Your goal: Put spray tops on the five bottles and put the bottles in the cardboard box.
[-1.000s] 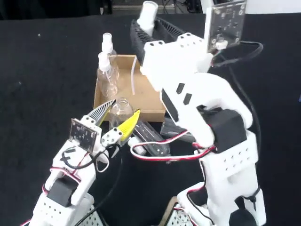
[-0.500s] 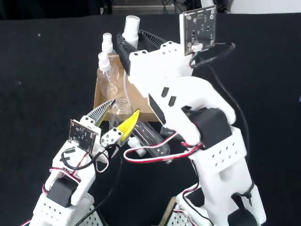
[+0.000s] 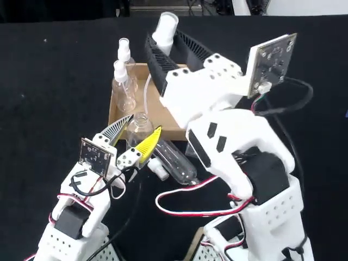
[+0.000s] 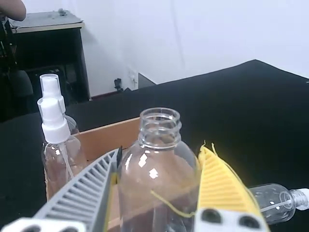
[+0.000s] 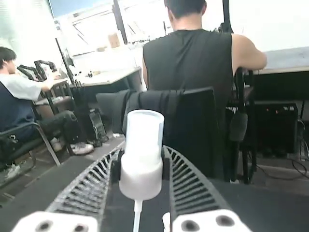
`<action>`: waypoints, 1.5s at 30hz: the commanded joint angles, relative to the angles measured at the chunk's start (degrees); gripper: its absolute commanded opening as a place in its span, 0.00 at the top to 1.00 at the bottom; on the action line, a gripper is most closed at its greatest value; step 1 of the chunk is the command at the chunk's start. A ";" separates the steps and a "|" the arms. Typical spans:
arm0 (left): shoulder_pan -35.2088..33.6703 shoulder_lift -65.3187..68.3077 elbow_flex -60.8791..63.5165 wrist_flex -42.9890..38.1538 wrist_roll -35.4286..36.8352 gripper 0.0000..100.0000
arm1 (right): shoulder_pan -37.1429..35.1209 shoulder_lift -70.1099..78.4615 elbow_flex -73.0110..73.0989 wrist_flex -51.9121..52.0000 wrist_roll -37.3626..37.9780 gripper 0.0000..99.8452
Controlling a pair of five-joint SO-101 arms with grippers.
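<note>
My left gripper [image 3: 144,124] is shut on a clear bottle [image 3: 140,126] with an open neck, held upright at the front edge of the cardboard box [image 3: 168,111]. In the left wrist view the bottle [image 4: 159,164] stands between a grey and a yellow finger of the left gripper [image 4: 161,154]. My right gripper [image 3: 166,35] is raised above the box's far side, shut on a white spray top [image 3: 166,24] whose thin tube hangs down. The right wrist view shows the spray top [image 5: 141,154] clamped by the right gripper [image 5: 142,150]. Two bottles with spray tops [image 3: 123,81] stand in the box's left part.
Another clear bottle [image 3: 175,161] lies on its side on the black table just in front of the box, beside the left gripper; it is also the lying bottle [image 4: 275,195] in the left wrist view. The table to the left of the box is bare.
The right arm swung left and then back to the right with the spray top held, uncovering more of the lying bottle. The left arm and its bottle have stayed put.
</note>
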 commanded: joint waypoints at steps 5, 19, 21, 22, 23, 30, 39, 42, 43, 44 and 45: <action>0.31 -0.79 -0.66 -1.49 -0.53 0.84 | -0.70 -2.33 9.98 -11.25 0.00 0.99; 0.31 -0.79 -0.66 -1.49 -0.62 0.84 | -3.52 -7.69 14.64 -1.14 0.18 0.99; 0.31 -0.79 -0.75 -1.49 -0.62 0.84 | -3.96 -7.69 16.48 -1.23 0.18 0.99; 0.31 -0.79 -0.75 -1.49 -0.62 0.84 | -3.87 -7.69 17.27 -1.23 0.18 0.99; 0.31 -0.79 -0.75 -1.49 -0.62 0.84 | -3.87 -7.69 17.98 -1.23 0.18 0.99; 0.31 -0.79 -0.57 -1.49 -0.62 0.84 | -4.13 -7.78 20.00 -0.79 4.57 0.94; 0.31 -0.79 -0.66 -1.49 -0.62 0.84 | -6.24 -8.13 19.56 0.44 5.01 0.77; 0.31 -0.79 -0.66 -1.49 -0.62 0.84 | -6.33 -8.22 19.47 0.53 5.01 0.80; 0.31 -0.79 -0.66 -1.49 -0.62 0.84 | -6.33 -8.31 19.12 0.62 5.01 0.81; 0.31 -0.79 -0.57 -1.49 -0.62 0.84 | -6.24 -8.66 18.42 0.97 5.01 0.83; 0.31 -0.79 -0.48 -1.49 -0.62 0.84 | -6.15 -9.36 17.63 1.93 5.01 0.84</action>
